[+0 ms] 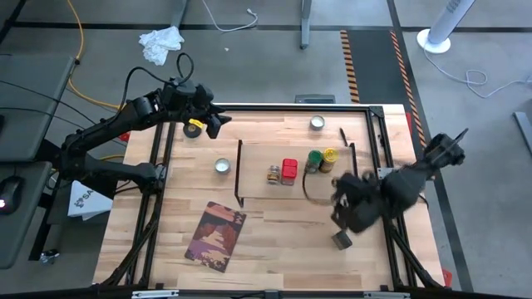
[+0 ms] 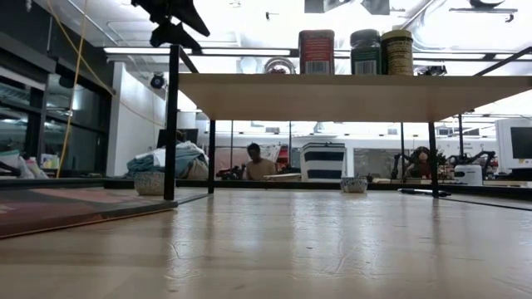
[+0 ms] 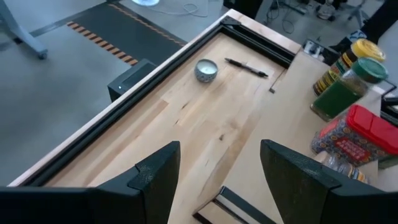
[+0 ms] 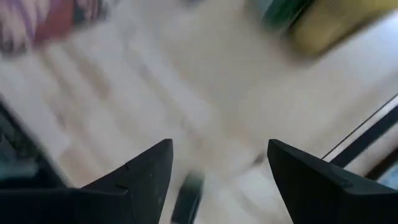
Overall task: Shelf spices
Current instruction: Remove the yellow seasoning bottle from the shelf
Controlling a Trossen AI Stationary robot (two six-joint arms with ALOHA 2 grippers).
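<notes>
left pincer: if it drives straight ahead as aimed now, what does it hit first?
Likely bare tabletop. The left pincer stands open, aimed down at empty wood. The small tin and pen lie farther along that line; the spice jars sit off to one side. Depth is uncertain.

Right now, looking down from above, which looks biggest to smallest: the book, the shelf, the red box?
1. shelf
2. book
3. red box
</notes>
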